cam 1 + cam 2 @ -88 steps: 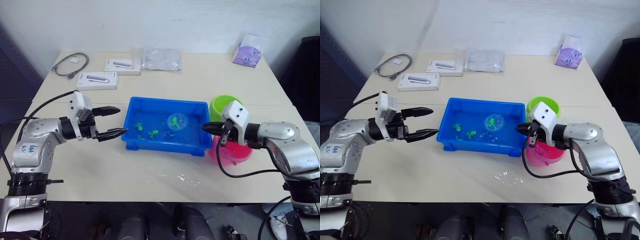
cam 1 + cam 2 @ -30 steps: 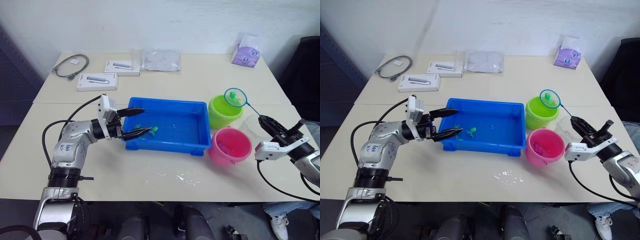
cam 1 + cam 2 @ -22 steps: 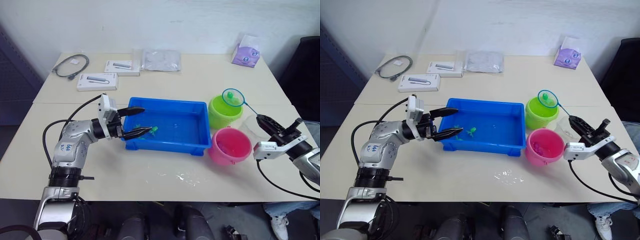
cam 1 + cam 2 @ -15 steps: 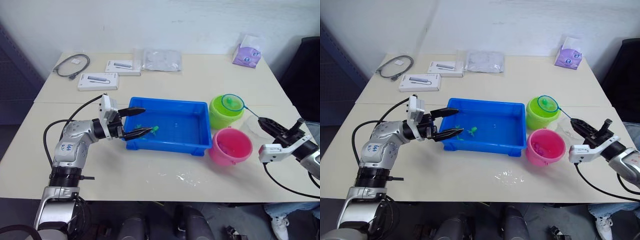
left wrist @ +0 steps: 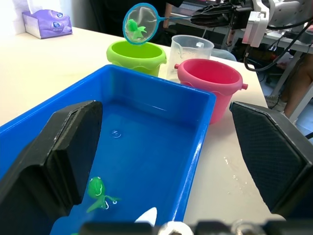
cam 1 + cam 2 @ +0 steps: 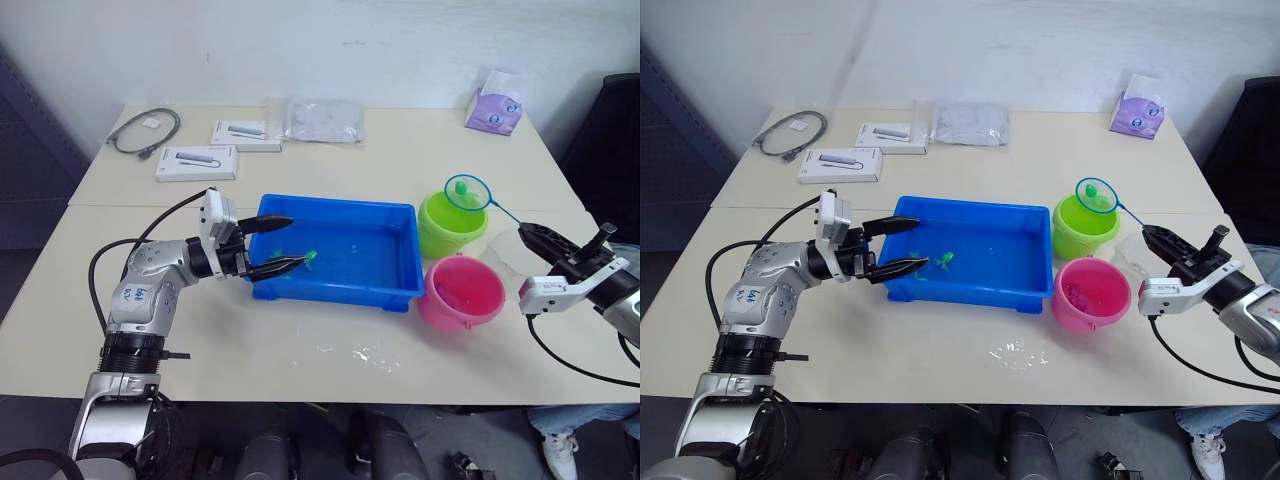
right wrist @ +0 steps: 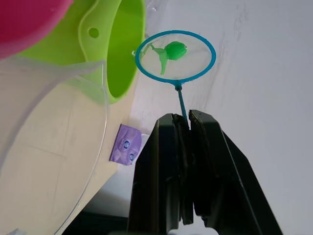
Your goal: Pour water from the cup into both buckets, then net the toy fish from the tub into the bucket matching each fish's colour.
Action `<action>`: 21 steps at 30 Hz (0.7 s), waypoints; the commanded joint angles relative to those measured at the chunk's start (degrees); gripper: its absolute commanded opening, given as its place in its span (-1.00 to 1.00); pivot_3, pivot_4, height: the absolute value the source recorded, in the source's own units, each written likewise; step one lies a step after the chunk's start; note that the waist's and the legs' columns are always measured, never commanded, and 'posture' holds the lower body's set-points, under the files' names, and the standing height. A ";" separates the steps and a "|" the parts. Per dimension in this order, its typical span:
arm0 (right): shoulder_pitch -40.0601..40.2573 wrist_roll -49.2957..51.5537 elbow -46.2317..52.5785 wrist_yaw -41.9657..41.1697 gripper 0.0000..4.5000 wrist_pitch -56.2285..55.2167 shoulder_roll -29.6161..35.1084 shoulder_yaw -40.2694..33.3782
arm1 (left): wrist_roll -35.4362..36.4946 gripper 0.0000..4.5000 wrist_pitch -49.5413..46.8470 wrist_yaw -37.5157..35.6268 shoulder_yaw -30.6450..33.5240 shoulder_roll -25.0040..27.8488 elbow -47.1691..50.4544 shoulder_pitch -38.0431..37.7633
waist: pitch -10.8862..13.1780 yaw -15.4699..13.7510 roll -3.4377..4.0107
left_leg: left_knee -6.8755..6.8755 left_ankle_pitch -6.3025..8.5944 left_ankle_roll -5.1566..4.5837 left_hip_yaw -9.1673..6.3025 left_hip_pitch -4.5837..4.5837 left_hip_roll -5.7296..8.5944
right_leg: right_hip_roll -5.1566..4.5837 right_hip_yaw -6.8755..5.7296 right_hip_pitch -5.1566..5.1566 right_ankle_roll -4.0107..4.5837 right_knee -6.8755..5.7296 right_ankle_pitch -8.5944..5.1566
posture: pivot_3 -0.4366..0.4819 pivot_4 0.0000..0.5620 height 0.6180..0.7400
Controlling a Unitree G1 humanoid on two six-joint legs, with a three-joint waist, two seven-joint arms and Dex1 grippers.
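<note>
The net (image 6: pixel 468 192), its blue hoop carrying a green fish (image 7: pixel 172 50), is held above the lime green bucket (image 6: pixel 449 226), higher than half a second ago; its thin handle vanishes between the right gripper (image 7: pixel 188 120)'s closed fingers. The left gripper (image 6: pixel 283 245) gapes empty over the blue tub (image 6: pixel 335 287)'s rim

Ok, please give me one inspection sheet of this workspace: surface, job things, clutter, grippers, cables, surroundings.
Surface: pale table, small wet spill near its front edge.
Job's things: blue tub with green fish; green bucket; pink bucket; clear cup; net above the green bucket, a green fish in it.
Clutter: two white boxes, plastic bag, purple tissue pack.
Grippers: left gripper open at the tub's end; right gripper shut on the net's handle.
Cables: grey coil at the far corner.
Surroundings: white wall.
</note>
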State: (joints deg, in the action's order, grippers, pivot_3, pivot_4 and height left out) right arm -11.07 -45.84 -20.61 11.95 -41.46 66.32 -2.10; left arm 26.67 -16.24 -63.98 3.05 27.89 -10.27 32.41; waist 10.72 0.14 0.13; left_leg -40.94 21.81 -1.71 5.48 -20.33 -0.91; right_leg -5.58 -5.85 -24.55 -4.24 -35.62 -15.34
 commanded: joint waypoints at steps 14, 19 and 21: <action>-5.64 -0.50 -5.51 2.91 -1.00 -0.23 0.98 3.53 | 0.33 0.99 0.80 -0.14 -0.22 -0.02 1.74 -0.59 | 0.01 0.11 0.03 | 0.00 -0.02 -0.02 0.01 0.01 -0.01 | -0.02 0.00 0.00 0.01 -0.02 0.00 | -0.05 -0.47 1.00; -6.74 0.32 -4.29 2.76 -1.00 -0.89 0.85 4.22 | 0.36 0.99 1.12 0.22 -0.10 -0.24 1.81 -0.63 | 0.02 0.09 0.04 | 0.03 -0.03 0.02 0.00 0.01 -0.03 | 0.02 -0.01 -0.02 0.05 -0.04 -0.03 | -0.05 -0.47 1.00; -6.90 0.62 -4.47 2.59 -1.00 -0.90 1.14 4.41 | 0.39 0.99 1.05 0.29 -0.14 -0.22 1.93 -0.75 | 0.02 0.10 0.04 | 0.00 -0.03 0.02 0.00 0.01 -0.02 | 0.00 -0.01 -0.01 0.04 -0.05 -0.02 | -0.05 -0.47 1.00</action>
State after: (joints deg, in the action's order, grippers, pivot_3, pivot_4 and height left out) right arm -17.27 -46.62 -25.51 14.16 -42.50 66.71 3.93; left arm 26.67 -16.05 -63.86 2.23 27.64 -9.99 31.87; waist 10.74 0.24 0.17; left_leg -40.94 21.78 -1.69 5.48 -20.33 -0.93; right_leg -5.58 -5.86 -24.56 -4.19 -35.67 -15.36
